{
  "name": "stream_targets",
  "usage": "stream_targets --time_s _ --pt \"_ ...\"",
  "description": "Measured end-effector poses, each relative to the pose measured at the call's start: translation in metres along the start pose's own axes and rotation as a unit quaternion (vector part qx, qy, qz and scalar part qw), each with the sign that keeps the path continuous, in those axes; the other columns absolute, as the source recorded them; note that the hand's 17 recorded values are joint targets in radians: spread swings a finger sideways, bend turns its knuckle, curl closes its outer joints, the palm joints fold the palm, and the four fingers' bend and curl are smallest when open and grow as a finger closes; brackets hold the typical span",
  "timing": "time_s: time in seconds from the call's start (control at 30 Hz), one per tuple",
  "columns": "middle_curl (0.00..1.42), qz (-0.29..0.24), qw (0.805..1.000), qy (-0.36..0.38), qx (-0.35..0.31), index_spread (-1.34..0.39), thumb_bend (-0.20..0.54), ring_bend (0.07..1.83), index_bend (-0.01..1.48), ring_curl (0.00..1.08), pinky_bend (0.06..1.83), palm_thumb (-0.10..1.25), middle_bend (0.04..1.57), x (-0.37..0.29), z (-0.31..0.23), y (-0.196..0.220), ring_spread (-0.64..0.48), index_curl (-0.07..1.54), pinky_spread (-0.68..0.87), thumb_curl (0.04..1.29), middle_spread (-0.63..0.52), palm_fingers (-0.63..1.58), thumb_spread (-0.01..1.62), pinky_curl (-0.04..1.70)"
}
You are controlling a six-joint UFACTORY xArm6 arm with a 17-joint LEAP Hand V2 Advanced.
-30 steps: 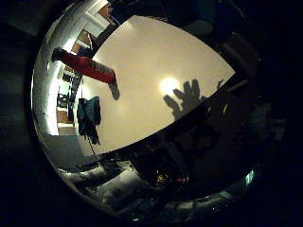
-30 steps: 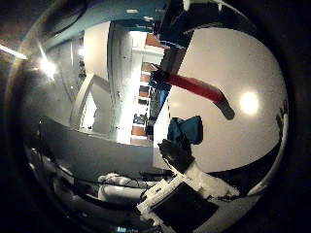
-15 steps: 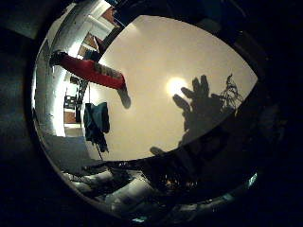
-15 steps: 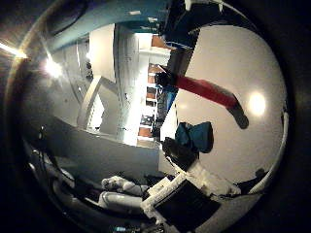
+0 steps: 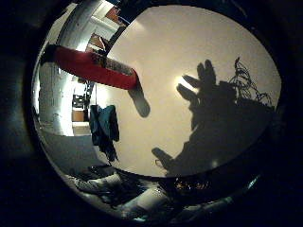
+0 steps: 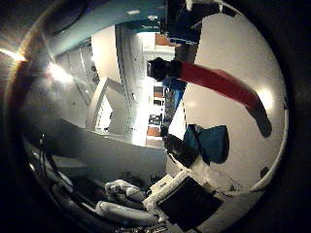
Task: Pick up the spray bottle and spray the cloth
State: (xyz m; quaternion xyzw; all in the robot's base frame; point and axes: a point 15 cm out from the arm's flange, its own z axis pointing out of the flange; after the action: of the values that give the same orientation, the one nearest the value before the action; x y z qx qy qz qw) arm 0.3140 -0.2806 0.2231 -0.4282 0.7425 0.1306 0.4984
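Observation:
A red spray bottle (image 5: 94, 68) with a black spray head (image 6: 158, 69) stands upright on the white table (image 5: 189, 47). A teal cloth (image 6: 211, 143) lies crumpled on the table near its edge, a short way from the bottle's base. My hand (image 6: 194, 187) hovers over the table, apart from both and holding nothing. One white finger with a black tip (image 6: 179, 149) reaches out towards the cloth. The hand's shadow (image 5: 213, 109) on the tabletop shows straight, spread fingers.
The table's edge (image 5: 128, 165) runs just past the cloth. Beyond it lie a dim room with lit shelving (image 6: 155, 104) and a pale wall (image 6: 104, 104). White rounded parts (image 6: 121, 206) sit below the table edge.
The bottle and the cloth fill more of both views now than before, so the palm has come closer to them. Neither thing has moved on the table.

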Motion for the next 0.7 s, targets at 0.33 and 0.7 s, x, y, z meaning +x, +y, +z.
stream_targets --time_s 0.33,0.7 --pt "0.36 0.001 0.999 -0.045 -0.02 -0.19 -0.025 0.31 0.15 0.27 0.33 0.63 0.24 -0.018 0.053 -0.012 0.2 0.27 0.37 0.32 0.13 0.16 1.02 0.31" --pt "0.42 0.003 0.997 -0.075 -0.017 -0.19 -0.021 0.55 0.17 0.32 0.3 0.64 0.39 -0.04 0.125 -0.037 0.01 0.29 0.27 0.32 -0.05 0.58 1.0 0.28"
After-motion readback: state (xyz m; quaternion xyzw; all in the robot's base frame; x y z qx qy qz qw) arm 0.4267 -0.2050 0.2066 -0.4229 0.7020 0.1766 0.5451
